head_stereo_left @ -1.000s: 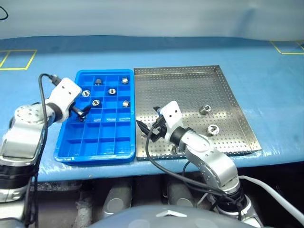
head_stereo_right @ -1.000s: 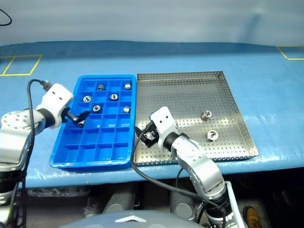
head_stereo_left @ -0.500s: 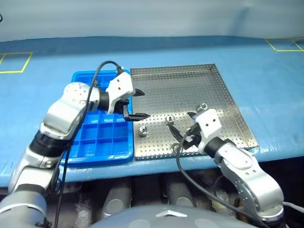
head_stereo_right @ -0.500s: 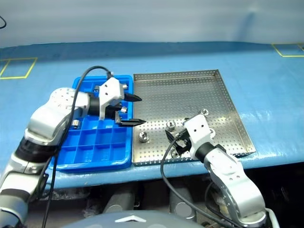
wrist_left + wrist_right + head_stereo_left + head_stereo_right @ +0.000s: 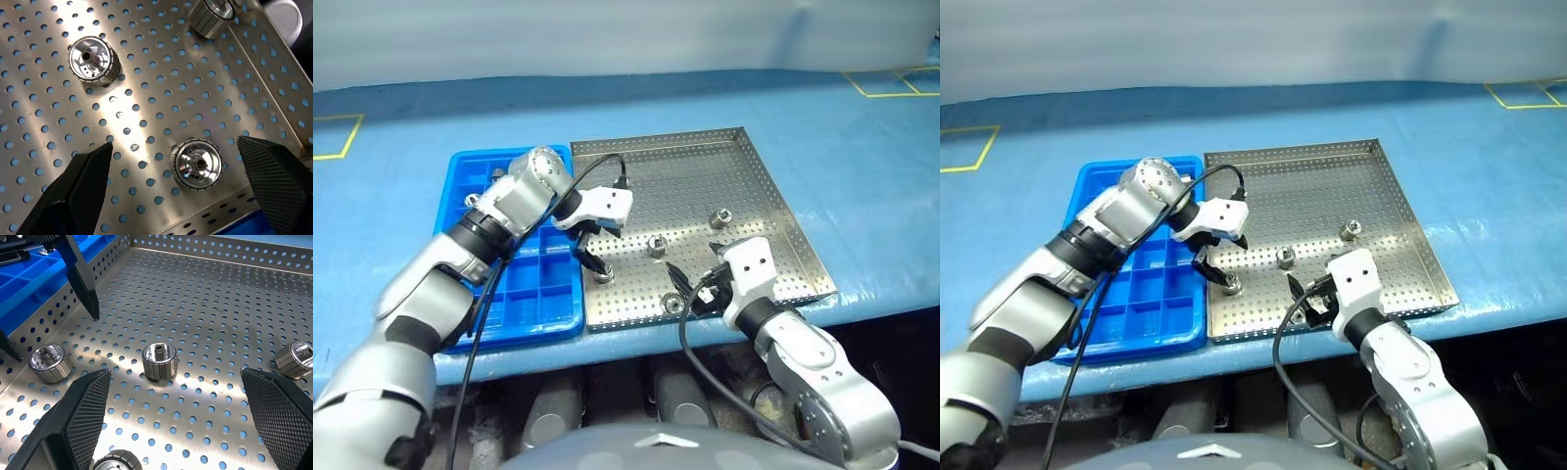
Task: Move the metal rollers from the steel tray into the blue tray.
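Cloth (image 5: 862, 166), blue and taped in yellow, underlies steel tray (image 5: 764, 211) and blue tray (image 5: 460, 186).

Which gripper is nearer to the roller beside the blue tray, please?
Left. The left gripper hangs open right over that roller, a finger on either side. The right gripper sits open further along the steel tray, near its front rim.

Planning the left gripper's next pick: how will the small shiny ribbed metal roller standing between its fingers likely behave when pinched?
The small shiny ribbed metal roller looks solid and rigid, so it probably won't deform. Standing on its flat end on the perforated steel tray, it likely stays put; knocked onto its side, it may roll. Its polished surface could slip, though the ribs should help.
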`<state>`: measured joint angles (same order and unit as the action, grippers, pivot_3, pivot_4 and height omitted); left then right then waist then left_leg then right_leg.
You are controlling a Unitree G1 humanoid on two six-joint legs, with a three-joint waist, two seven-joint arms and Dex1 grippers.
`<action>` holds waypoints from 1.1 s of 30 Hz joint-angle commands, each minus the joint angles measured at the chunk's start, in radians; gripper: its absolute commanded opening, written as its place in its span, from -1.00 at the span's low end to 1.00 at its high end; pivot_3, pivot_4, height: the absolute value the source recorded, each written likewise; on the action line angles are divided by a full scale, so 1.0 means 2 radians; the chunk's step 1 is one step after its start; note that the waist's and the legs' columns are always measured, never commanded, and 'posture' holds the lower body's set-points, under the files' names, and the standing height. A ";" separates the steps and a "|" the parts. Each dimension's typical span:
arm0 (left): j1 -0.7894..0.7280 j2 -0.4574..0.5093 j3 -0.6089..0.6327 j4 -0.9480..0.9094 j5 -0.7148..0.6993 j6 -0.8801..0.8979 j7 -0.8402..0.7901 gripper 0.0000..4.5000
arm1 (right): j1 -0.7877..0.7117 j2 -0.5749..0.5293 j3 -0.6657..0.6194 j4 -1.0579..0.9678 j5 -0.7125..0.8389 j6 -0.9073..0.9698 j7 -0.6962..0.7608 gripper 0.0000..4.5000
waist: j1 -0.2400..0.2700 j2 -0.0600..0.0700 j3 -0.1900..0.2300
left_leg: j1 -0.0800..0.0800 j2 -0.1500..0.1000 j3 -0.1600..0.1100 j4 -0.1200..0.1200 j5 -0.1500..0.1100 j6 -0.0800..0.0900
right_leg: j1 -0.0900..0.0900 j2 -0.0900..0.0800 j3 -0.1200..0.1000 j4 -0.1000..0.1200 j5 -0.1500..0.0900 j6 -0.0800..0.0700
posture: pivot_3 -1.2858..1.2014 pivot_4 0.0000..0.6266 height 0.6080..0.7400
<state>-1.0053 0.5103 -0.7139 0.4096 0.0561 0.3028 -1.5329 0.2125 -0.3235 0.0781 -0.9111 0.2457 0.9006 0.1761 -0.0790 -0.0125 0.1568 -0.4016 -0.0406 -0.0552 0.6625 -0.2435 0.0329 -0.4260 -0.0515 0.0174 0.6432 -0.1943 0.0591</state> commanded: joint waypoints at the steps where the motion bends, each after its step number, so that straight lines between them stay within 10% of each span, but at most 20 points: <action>1: -0.020 -0.003 -0.005 0.013 0.024 -0.033 -0.029 0.99 | 0.002 0.005 0.001 -0.020 -0.003 -0.013 -0.007 1.00 | -0.002 0.000 0.000 | 0.000 0.000 0.000 0.000 0.000 0.000 | 0.000 0.000 0.000 0.000 0.000 0.000 | -0.11 -0.52 1.00; 26: -0.027 -0.046 -0.053 0.066 0.112 -0.125 -0.041 0.99 | 0.013 0.030 0.009 -0.011 -0.015 -0.039 -0.029 1.00 | -0.015 0.000 0.000 | 0.000 0.000 0.001 0.001 0.000 0.000 | 0.000 0.000 0.001 0.000 0.001 0.001 | -0.15 -0.52 1.00; 33: -0.023 -0.043 -0.064 0.070 0.118 -0.134 -0.041 0.00 | 0.018 0.033 0.002 -0.013 -0.018 -0.045 -0.030 1.00 | -0.025 0.000 0.000 | 0.000 0.000 0.001 0.001 0.000 0.001 | 0.000 0.000 0.001 0.000 0.001 0.001 | -0.16 -0.52 1.00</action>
<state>-1.0406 0.4185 -0.8388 0.5504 0.2781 0.0491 -1.6070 0.2505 -0.2632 0.0966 -0.9088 0.2112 0.8368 0.1230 -0.1286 -0.0123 0.1567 -0.4016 -0.0401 -0.0531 0.6647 -0.2442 0.0342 -0.4264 -0.0515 0.0195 0.6434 -0.1931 0.0619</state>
